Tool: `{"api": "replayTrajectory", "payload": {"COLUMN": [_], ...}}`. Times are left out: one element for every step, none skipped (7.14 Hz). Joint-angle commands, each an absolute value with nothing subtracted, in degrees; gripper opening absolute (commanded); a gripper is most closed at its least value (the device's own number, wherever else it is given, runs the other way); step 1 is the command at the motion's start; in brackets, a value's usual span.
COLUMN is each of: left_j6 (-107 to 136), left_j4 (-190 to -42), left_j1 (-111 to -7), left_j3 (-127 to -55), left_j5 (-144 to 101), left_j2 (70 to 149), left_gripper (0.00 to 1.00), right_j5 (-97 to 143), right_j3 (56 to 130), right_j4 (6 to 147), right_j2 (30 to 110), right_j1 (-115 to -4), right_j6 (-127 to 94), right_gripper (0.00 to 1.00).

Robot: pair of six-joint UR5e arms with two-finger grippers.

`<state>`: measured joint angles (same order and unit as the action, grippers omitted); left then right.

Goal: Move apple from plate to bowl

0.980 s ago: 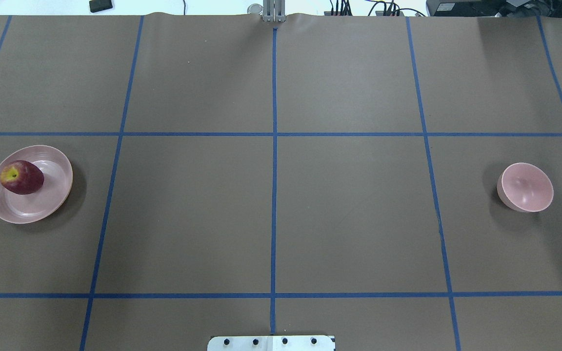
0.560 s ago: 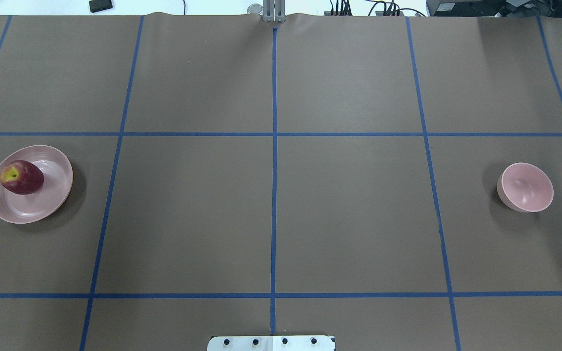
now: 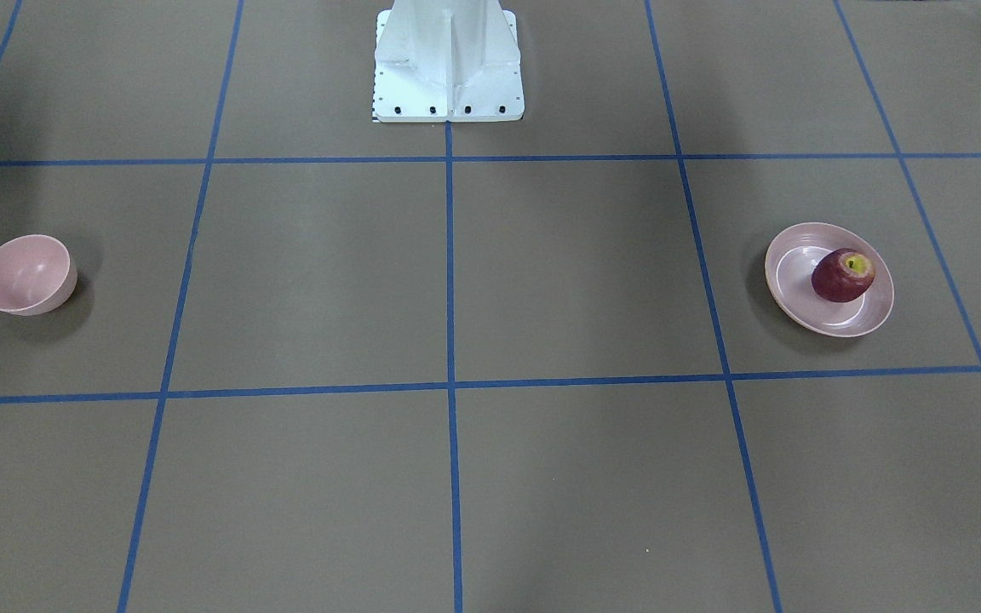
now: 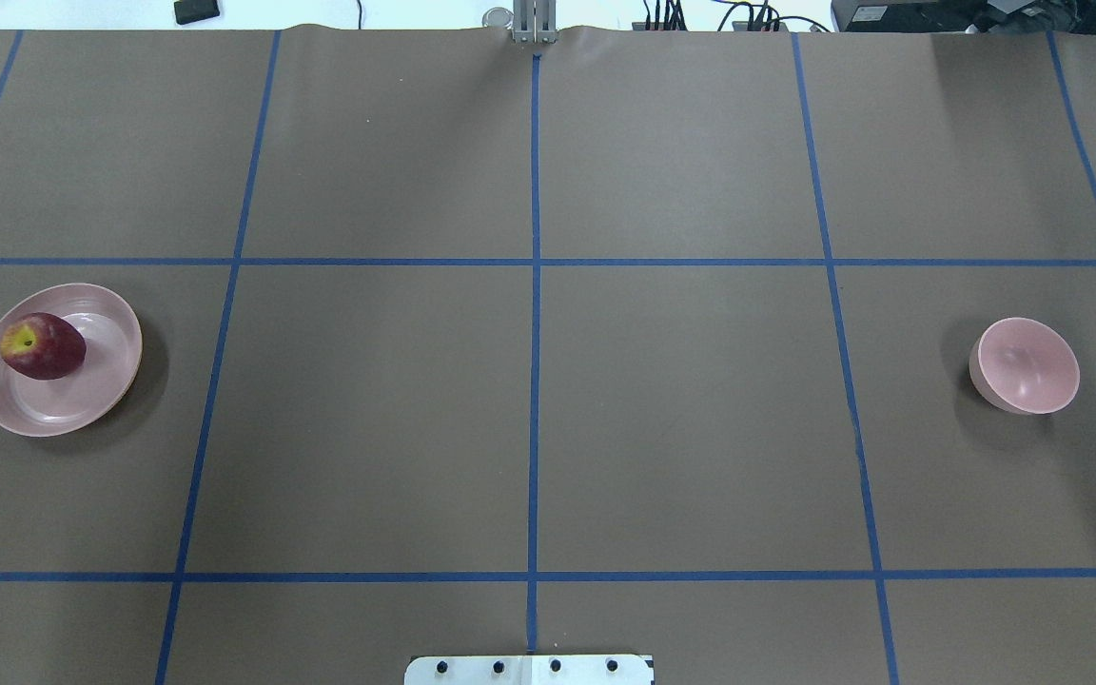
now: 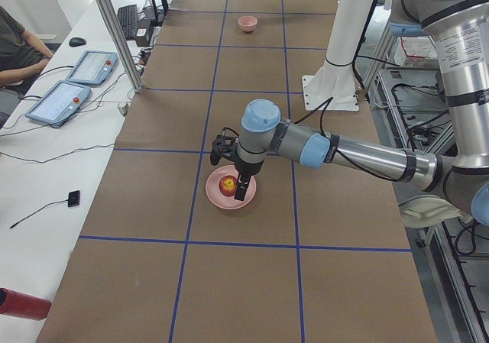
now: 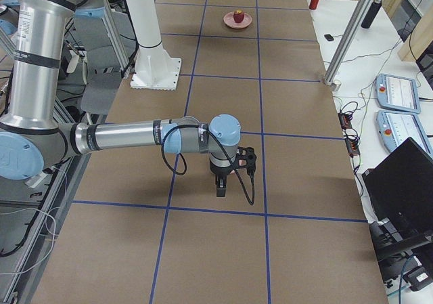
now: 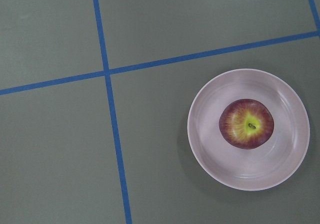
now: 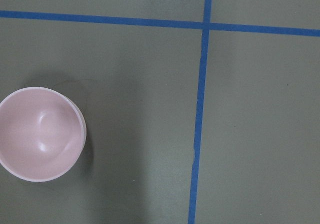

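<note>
Nothing moved, apple (image 4: 42, 346) on plate (image 4: 103, 382), left hand (image 5: 231, 172), opening unclear

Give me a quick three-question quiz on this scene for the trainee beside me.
1. True or false: the apple already lies in the bowl.
2. In the overhead view, where does the plate sit? A) at the far left B) in the centre C) at the far right
3. Fill in: right now the bowl is ____.

Key: 1 false, the apple lies on the plate; 2 A; 3 empty.
</note>
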<state>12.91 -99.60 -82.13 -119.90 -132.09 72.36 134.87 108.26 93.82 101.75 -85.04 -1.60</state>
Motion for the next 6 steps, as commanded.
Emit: {"api": "replayTrajectory", "payload": {"left_j6": [14.8,13.8,14.1,14.6,14.2,13.8], "left_j4": [-100.2,-100.5,-100.5,-99.9,-99.8,-99.9], "left_j1": [-82.4,-82.3,-82.4,-82.7,-82.4,-82.4], "left_j3": [-121.4,-120.9,-120.7,-122.8,-122.4,-121.8], "left_j5": [-132.3,-132.1,-131.6,-131.7,-131.7,-131.7], "left_j2": [70.8,71.5,71.5,70.8,69.5,69.3], "left_gripper": [0.97,0.97,0.97,0.98,0.98,0.98], "right_j5": [135.0,136.0,135.9,135.8,136.5,137.7], "right_j3": [107.9,108.2,107.9,107.9,108.2,107.8], "right_j4": [93.8,93.7,93.8,93.7,93.7,92.2], "right_j2": [101.9,101.8,101.8,101.8,101.7,101.8], "right_j1": [-84.2,-84.2,-84.1,-83.3,-83.1,-83.1], "right_j6": [-1.4,-1.4,-1.7,-1.7,-1.8,-2.7], "right_gripper": [1.00,1.00,1.00,1.00,1.00,1.00]}}
